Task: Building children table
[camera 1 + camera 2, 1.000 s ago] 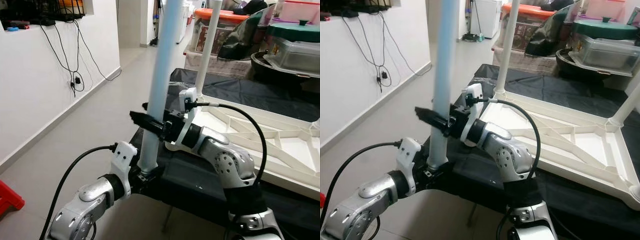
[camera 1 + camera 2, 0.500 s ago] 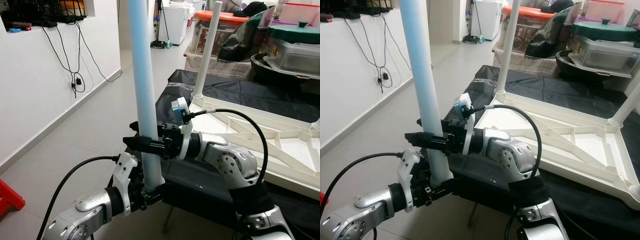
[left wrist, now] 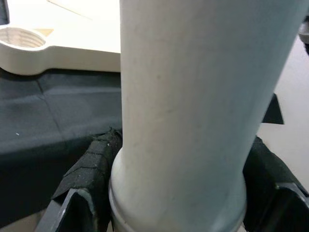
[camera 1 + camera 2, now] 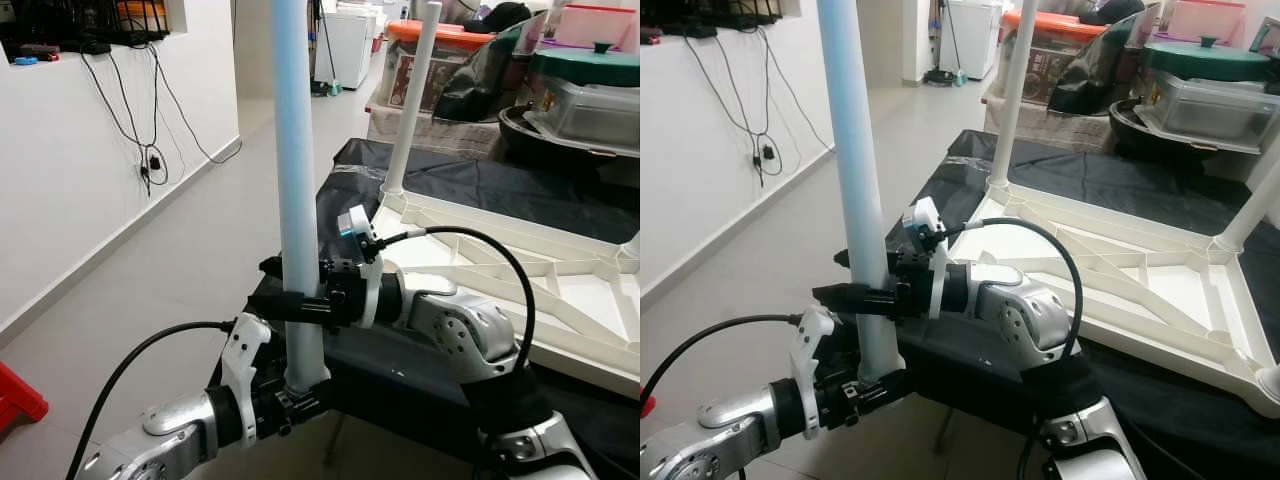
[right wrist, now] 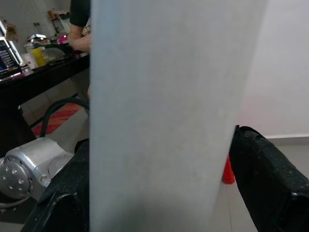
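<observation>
Leg (image 4: 298,180) stood upright, judged stiff, light, slippery: left gripper (image 4: 296,398) clamped its base, right gripper (image 4: 300,300) closed just above.

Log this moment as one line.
left gripper: shut on table leg base | right gripper: shut just above base | leg upright | tabletop inverted

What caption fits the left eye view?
Both grippers, left and right, clamp an upright pale blue table leg.

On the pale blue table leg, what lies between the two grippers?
Only bare leg. In the left eye view the right gripper clamps the pale blue plastic table leg above the left gripper at its foot, with nothing between.
</observation>
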